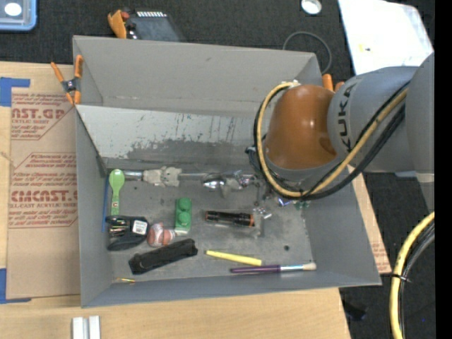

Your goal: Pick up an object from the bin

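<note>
Hanging the tool (pixel 265 212) low in the right part of the bin (pixel 212 69), under the orange cover (pixel 300 129) of the wrist. Not being able to tell whether apart or together, being mostly hidden under that cover. Standing just beside the right end of a dark pen (pixel 229 219), lying flat about the middle of the bin floor and probably the nearest thing to take.

Judging the good way: lining up across the narrow body of the pen, not along it, and going straight down. Closing near the middle of the pen, to avoid tipping at the lift. Watching the silver piece (pixel 227 183) near behind and the green block (pixel 183 215) near the left end. Leaving alone the yellow pencil (pixel 233 258) and the brush (pixel 272 268) toward the front wall. Lifting gently, expecting some slipping on such a smooth round body.
</note>
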`<control>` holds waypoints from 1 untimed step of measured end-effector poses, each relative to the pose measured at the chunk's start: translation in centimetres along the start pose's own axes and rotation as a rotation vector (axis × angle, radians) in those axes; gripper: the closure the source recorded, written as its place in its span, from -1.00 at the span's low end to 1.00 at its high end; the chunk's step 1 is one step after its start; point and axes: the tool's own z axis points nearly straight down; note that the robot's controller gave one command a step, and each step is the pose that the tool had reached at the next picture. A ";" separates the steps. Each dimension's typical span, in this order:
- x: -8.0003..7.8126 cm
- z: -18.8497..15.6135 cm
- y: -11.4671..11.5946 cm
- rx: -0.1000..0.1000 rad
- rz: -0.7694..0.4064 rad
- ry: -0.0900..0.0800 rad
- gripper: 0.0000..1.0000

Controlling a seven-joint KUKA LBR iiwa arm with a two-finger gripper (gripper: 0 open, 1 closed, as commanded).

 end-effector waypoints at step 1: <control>-1.2 2.4 0.8 0.004 0.128 -0.004 1.00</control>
